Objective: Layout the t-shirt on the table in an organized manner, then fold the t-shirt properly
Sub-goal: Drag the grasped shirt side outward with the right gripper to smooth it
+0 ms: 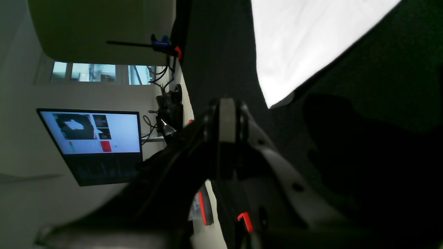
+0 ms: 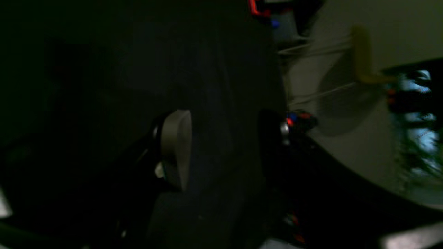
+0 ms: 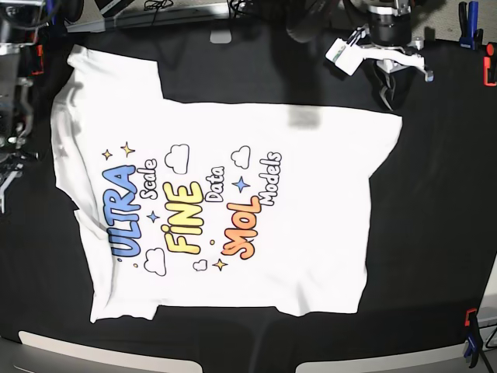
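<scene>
The t-shirt (image 3: 225,194) lies spread flat on the black table (image 3: 435,233), print side up, with its sleeves toward the left of the base view. My left gripper (image 3: 388,95) hovers just beyond the shirt's top right corner, shut on nothing. In the left wrist view its closed fingers (image 1: 226,114) point at the table (image 1: 221,62), beside a white corner of the shirt (image 1: 304,45). My right gripper (image 2: 225,138) stands open over bare black cloth (image 2: 214,69), with one grey pad (image 2: 176,148) showing. Only a sliver of shirt appears in that dark, blurred view.
Clamps hold the cloth at the table's edges (image 3: 471,342) (image 3: 489,71) (image 1: 166,45). A monitor (image 1: 93,145) and cables stand beyond the table's edge. The right arm's dark parts (image 3: 14,101) run along the left edge of the base view.
</scene>
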Action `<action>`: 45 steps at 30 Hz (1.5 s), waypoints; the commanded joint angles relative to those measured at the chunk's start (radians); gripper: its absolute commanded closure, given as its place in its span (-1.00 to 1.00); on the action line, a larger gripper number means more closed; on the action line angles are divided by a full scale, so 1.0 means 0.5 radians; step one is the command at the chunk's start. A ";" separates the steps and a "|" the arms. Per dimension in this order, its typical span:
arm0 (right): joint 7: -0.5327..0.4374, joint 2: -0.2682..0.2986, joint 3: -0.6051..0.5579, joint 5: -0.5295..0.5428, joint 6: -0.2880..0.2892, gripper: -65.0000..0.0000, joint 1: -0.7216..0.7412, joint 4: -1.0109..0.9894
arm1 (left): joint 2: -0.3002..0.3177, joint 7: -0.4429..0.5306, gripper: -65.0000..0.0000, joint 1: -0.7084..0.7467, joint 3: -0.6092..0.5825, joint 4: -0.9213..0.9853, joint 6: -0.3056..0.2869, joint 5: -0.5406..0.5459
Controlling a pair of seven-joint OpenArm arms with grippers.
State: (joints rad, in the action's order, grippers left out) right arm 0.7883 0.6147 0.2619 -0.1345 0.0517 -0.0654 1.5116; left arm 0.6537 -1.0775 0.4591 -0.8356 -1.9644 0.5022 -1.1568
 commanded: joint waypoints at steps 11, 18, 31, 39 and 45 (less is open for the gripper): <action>-0.210 -0.175 -0.180 0.468 0.514 0.07 0.309 0.030 | 0.013 0.004 1.00 0.006 0.005 -0.034 0.067 -0.056; -0.269 -0.306 -0.524 0.201 0.513 0.07 0.531 -0.049 | 0.013 0.003 1.00 0.007 0.005 -0.034 0.068 -0.056; -0.374 -0.386 -0.760 -0.041 0.474 0.07 1.106 -1.115 | 0.012 0.001 1.00 0.007 0.005 -0.034 0.068 -0.056; -0.362 -0.098 -0.760 -0.098 0.200 0.07 1.205 -1.201 | 0.013 -0.013 1.00 0.007 0.005 -0.034 0.068 -0.056; -0.300 0.077 -0.760 0.041 0.113 0.07 1.206 -1.205 | 0.012 -0.011 1.00 0.007 0.005 -0.034 0.068 -0.056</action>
State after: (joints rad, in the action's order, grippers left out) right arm 0.6533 0.6430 -0.1226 -0.1043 0.1085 0.5072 0.8963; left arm 0.6537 -1.0843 0.4595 -0.8356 -1.9644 0.5083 -1.1568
